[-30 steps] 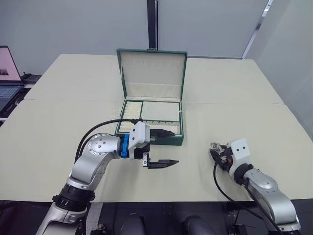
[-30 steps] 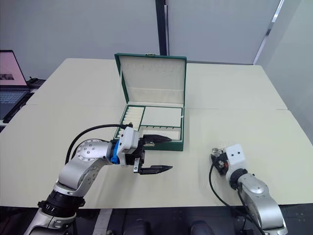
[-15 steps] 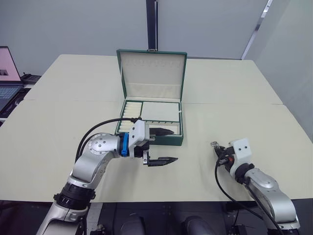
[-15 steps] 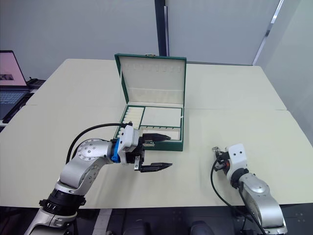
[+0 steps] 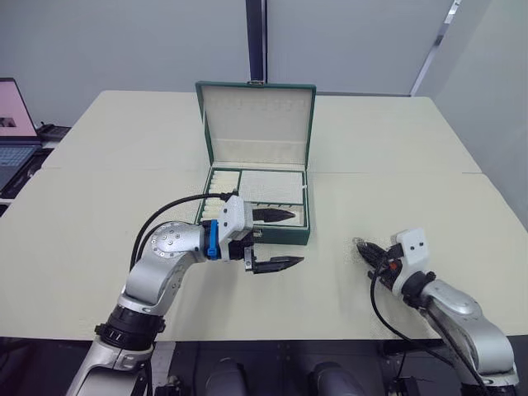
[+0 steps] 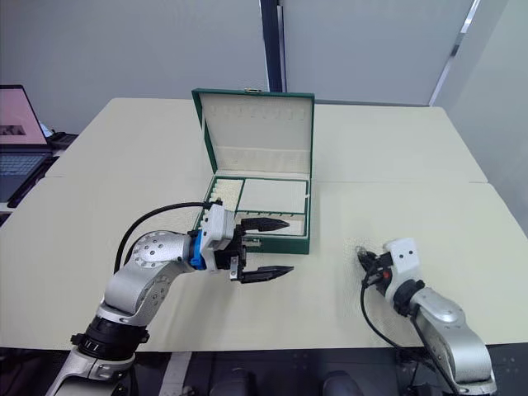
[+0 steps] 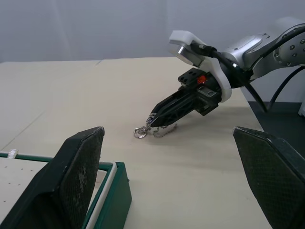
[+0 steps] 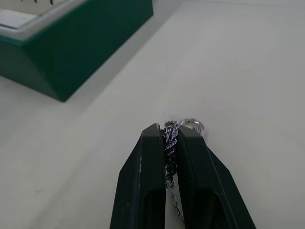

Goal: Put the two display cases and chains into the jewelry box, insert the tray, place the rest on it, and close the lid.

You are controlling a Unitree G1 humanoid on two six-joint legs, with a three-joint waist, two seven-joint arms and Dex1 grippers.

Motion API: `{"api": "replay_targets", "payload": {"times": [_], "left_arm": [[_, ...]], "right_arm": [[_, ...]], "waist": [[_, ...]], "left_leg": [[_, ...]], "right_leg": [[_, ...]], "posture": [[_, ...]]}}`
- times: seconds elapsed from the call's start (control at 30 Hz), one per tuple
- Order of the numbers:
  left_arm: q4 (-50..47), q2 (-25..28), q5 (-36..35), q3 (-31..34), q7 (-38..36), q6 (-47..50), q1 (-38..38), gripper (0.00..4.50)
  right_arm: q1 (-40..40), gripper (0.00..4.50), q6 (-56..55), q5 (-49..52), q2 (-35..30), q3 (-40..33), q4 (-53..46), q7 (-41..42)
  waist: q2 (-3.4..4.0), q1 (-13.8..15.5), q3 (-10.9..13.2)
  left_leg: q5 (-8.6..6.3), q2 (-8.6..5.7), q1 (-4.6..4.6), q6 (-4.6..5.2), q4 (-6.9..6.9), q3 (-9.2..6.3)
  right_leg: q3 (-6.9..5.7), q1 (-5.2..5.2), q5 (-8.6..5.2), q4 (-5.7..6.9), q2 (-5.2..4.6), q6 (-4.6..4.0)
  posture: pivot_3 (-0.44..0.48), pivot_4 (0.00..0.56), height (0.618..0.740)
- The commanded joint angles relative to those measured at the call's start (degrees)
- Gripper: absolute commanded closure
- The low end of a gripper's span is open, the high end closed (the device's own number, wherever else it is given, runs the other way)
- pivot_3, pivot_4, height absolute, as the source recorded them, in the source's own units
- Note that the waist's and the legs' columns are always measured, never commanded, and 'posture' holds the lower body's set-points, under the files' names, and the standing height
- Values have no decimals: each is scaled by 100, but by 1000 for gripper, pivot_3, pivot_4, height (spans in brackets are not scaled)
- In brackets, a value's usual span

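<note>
A dark green jewelry box (image 5: 256,216) stands open near the middle of a smooth, pale cream table (image 5: 99,206). The box is rectangular with hard, straight walls. Its lid (image 5: 256,124) stands upright at the back, lined in soft cream fabric, with a row of small hooks near its top edge and a pocket band lower down. A small gold clasp sits on the lid's top rim.

Seated in the box is the tray (image 5: 262,198), cream-lined with a green rim. It has padded ring-roll ridges down its left side and a flat, wide compartment to the right, with a ridged strip along the front. No loose items are visible in it.

The left gripper (image 5: 274,240) hovers at the box's front wall, its two black, pointed fingers spread wide apart and holding nothing.

The right gripper (image 7: 155,118) rests low on the table, well to the right of the box. Its fingers are pressed together on a thin silver chain (image 8: 169,138), a fine twisted link strand. A small metal ring at the chain's end lies on the table just past the fingertips.
</note>
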Motion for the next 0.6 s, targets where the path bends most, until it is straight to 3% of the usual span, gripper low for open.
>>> {"api": "replay_targets", "payload": {"times": [0.03,0.47,0.6], "left_arm": [[-256,-23,-144,216,178,25,50,0],[-1539,238,-576,1153,1191,663,1403,0],[-1902,239,-638,1614,1580,705,2085,0]], "right_arm": [[-363,4399,5,392,-132,-233,-358,210],[-2213,4399,897,1720,-471,-126,-600,595],[-3306,4399,1134,1956,-407,143,-192,771]], "waist": [[1,0,1],[11,-5,18],[17,-37,22]], "left_leg": [[0,0,0,0,0,0],[0,1,-3,0,-6,1],[-1,2,-1,1,-9,4]], "right_leg": [[0,0,0,0,0,0],[5,-6,0,-4,-2,0],[8,-9,0,-2,-2,0]], "posture": [[0,150,740],[0,150,740],[0,150,740]]}}
